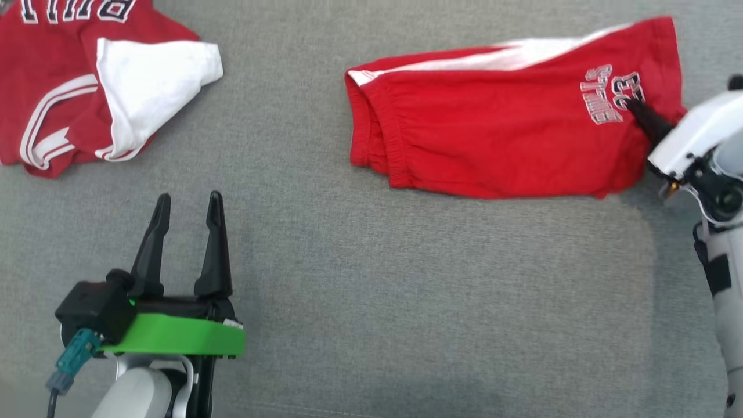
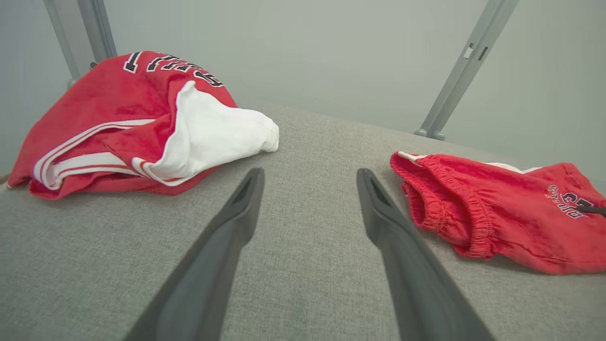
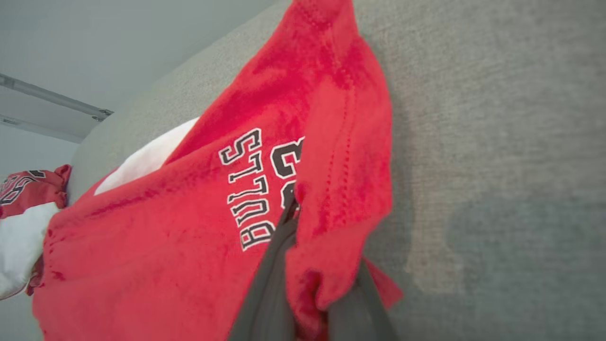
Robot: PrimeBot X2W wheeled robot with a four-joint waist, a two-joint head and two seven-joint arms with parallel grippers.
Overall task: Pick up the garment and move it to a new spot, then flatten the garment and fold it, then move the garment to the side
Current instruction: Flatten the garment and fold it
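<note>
Pose of left arm: low at the lower left of the head view, pale forearm [image 1: 139, 395] rising from the bottom edge, green bracket [image 1: 174, 337] across the wrist.
Left gripper [image 1: 190, 197]: pincer apart, both dark fingers pointing away over the grey upholstered surface [image 1: 371, 290], nothing between them; hovering clear of both garments.
Left wrist view: same spread fingers [image 2: 227, 237], aimed at the bare strip of surface between the two garments.
Pose of right arm: reaching in from the right edge of the head view, white wrist housing [image 1: 696, 133] tilted, fingers slanting up and left onto the cloth.
Right gripper [image 1: 633, 109]: pincer together, clamped on a fold of the Bulls shorts [image 1: 493, 133] right beside the printed lettering [image 1: 606, 93].
Right wrist view: red fabric bunched over and between the dark fingers [image 3: 270, 284], hem edge draped across them, "BULLS" print [image 3: 246, 189] just left of the pinch.
Bulls shorts: lying on the surface at upper right of the head view, elastic waistband [image 1: 377, 128] toward the left, white side panel [image 1: 511, 58] along the far edge, leg end at the right in the grip.
Jersey [image 1: 58, 87]: red and white, crumpled at the upper left corner, well apart from the shorts.
Backdrop in left wrist view: grey metal posts [image 2: 466, 66] beyond the far edge of the surface.
</note>
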